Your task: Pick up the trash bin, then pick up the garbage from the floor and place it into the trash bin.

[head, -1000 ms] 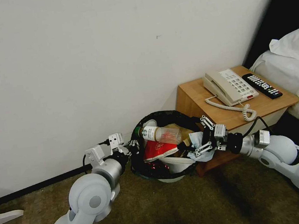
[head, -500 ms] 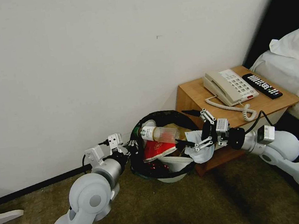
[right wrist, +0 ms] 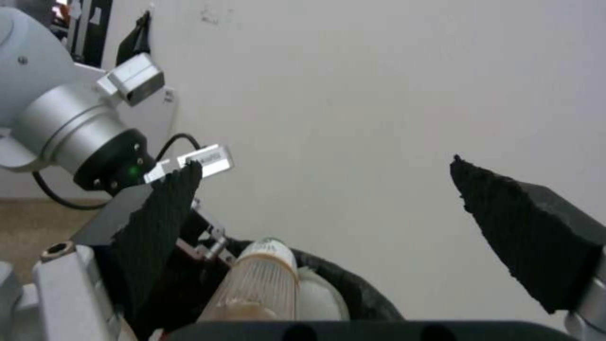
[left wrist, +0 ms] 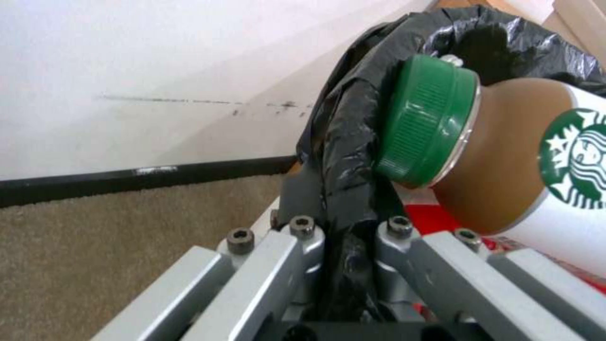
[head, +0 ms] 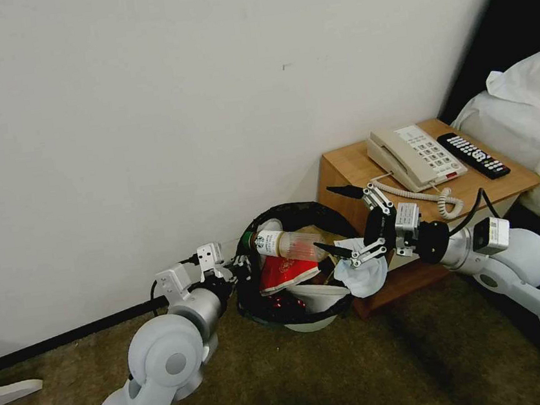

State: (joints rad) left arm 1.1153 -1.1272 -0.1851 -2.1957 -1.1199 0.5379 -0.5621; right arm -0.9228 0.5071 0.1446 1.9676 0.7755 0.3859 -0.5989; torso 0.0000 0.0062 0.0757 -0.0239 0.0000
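Note:
The trash bin [head: 281,312], white with a black bag over its rim, stands by the wall, heaped with garbage. On top lies a clear bottle [head: 289,242] with a green cap [left wrist: 429,118]. Under it are red paper [head: 284,270], a brown bag [head: 327,234] and a white slipper [head: 320,295]. My left gripper [head: 241,269] is shut on the bagged rim [left wrist: 344,156] at the bin's left side. Above the right rim my right gripper [head: 325,218] is wide open and holds nothing. Below it, a pale-blue face mask [head: 364,274] hangs over the right rim.
A wooden nightstand [head: 351,170] stands against the bin's right side, carrying a phone [head: 415,156] with a coiled cord and a remote [head: 473,154]. A bed [head: 526,115] lies further right. Beige carpet [head: 342,376] spreads in front. A white object [head: 5,392] lies at the left edge.
My right gripper drew up and back to the right. The mask stayed hanging at the bin's right rim. The left gripper and bin held still.

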